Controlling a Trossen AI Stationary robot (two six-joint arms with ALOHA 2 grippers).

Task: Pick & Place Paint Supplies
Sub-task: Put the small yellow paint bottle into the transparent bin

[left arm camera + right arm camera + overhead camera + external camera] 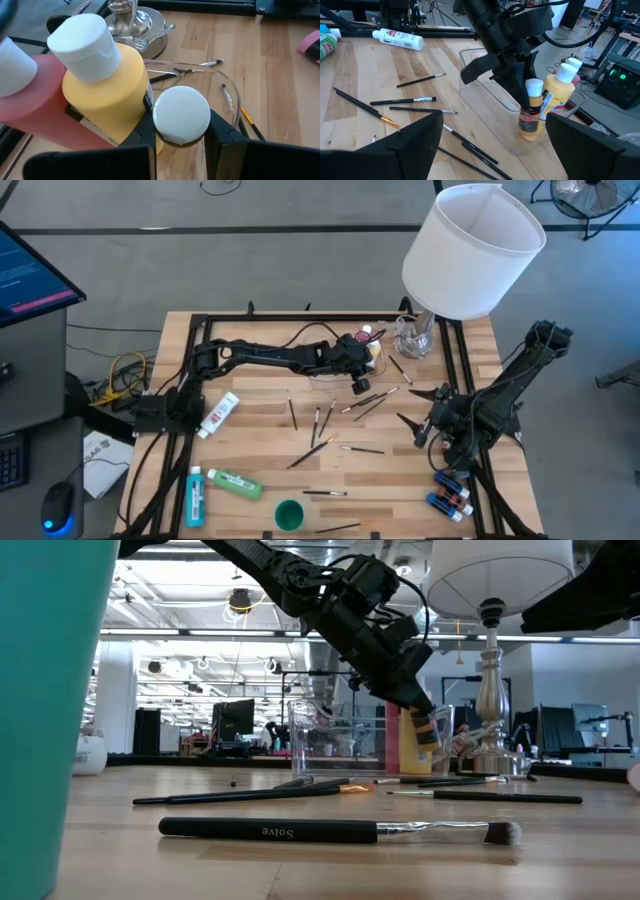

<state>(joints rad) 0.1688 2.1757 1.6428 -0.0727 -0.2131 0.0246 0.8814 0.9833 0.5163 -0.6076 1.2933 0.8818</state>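
Note:
My left gripper (181,137) reaches into the clear tray (485,95) at the table's far middle, shut on a small yellow-orange bottle (530,122) with a white cap (181,114). Beside it in the tray lean a bigger yellow bottle (107,100) and a red one (27,105), both white-capped. Several thin dark brushes (320,425) lie loose on the wood near the table's middle. My right gripper (428,420) hovers open at the right side, holding nothing. My left gripper pinches the small bottle's top between its two fingers (222,132), at or just under the white cap (534,86). The fingers slant down from the table's left. The bottle is nearly upright, its base (527,136) low in the tray; whether it rests there I cannot tell.
A lamp with a big white shade (470,245) stands at the far right by the tray. A white tube (218,415), a green bottle (235,483), a blue bottle (195,495) and a green cup (289,515) lie near left. Small bottles (450,495) sit near right.

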